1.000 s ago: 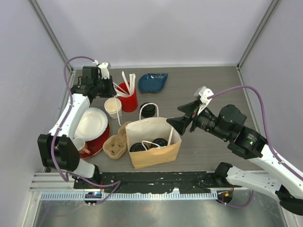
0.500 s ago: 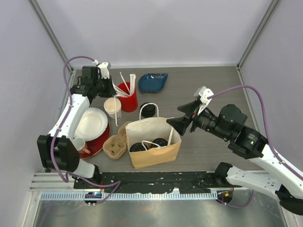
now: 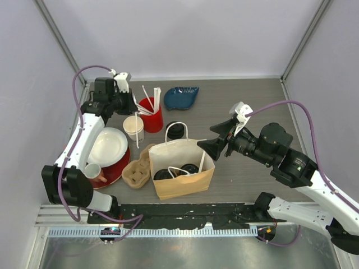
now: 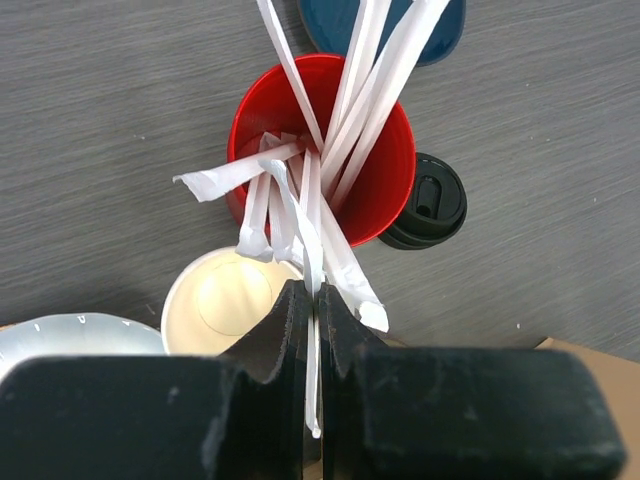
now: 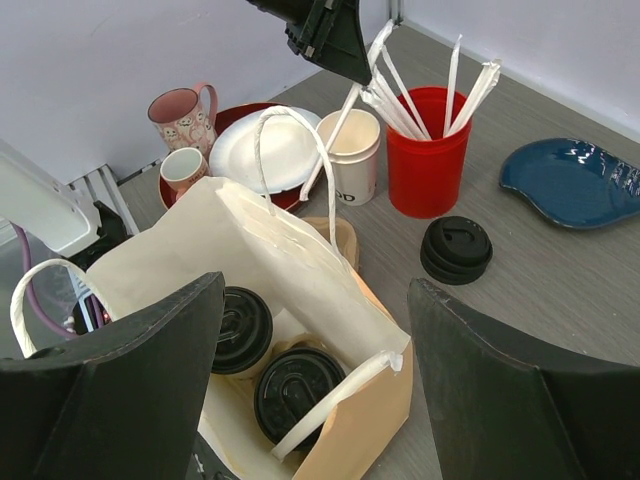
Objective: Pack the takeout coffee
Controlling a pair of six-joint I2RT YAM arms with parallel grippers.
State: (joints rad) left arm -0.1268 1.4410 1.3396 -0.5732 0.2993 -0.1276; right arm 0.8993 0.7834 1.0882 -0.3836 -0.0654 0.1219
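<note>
Left gripper (image 4: 312,300) was clamped on a white stick (image 4: 312,235) over the far-left red cup (image 4: 392,170); right gripper (image 5: 315,295) gaped apart by the paper bag (image 3: 185,179) holding two lidded cups (image 5: 240,328).

Table (image 3: 247,101): grey, fine wood grain.
Paper bag (image 3: 185,185): tan kraft, white handles.
Coffee cups (image 5: 297,388): black lids; bodies hidden.
Open cup (image 3: 133,126): cream, small dark print on its side.
Loose lid (image 3: 177,131): black.
Tall cup (image 3: 152,116): bright red.
Sticks (image 4: 225,177): white.
Dish (image 3: 180,96): deep glossy blue.
Top plate (image 3: 108,145): white.
Lower plate (image 3: 119,167): dark red.
Cup carrier (image 3: 136,172): pulp brown.
Mug (image 5: 182,110): pink, small pale figures.
</note>
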